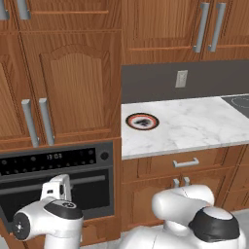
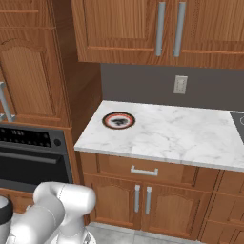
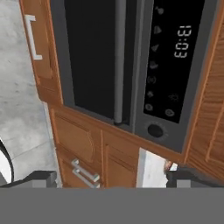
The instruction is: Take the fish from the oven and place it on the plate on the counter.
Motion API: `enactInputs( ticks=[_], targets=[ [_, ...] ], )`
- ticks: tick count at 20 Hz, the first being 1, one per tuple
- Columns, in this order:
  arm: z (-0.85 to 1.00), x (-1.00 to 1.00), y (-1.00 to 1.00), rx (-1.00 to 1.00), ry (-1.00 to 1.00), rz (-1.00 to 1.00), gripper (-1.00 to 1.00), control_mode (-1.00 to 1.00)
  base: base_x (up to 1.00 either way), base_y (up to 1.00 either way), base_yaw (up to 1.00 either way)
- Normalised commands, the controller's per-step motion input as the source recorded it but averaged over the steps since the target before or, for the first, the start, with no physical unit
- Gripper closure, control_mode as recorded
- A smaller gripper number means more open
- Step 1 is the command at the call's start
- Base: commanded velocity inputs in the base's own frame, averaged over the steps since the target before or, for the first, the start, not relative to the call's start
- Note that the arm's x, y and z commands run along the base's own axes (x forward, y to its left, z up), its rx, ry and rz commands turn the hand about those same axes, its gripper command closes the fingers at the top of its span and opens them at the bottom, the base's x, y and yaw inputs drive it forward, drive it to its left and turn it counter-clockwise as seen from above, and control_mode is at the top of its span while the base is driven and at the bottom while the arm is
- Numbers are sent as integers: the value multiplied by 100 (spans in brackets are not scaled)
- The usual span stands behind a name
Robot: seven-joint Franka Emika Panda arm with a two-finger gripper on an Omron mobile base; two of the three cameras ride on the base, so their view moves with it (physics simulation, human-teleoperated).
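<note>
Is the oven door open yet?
No, the oven door sits flush and shut in the left base view, its grey bar handle running straight across the dark glass.

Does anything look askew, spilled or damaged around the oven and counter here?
Nothing stands out. The oven door is shut with its handle level, the plate lies flat and bare on the counter, and no spill or damage shows.

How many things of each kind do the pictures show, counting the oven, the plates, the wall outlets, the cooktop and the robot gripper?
Oven: 1
Plate: 1, on the counter
Wall outlet: 1
Cooktop: 1, at the right edge of the counter
Gripper: 1, facing the closed oven door
Total: 5
</note>
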Motion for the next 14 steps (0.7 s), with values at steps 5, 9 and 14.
enactInputs(
  ticks=[5, 9, 14],
  targets=[
    [-61, 0, 15, -1, 0, 5, -100, -100, 0, 0, 0],
    [-58, 0, 2, 0, 0, 4, -100, -100, 0, 0, 0],
    [-53, 0, 0, 0, 0, 1, -100, -100, 0, 0, 0]
  ],
)
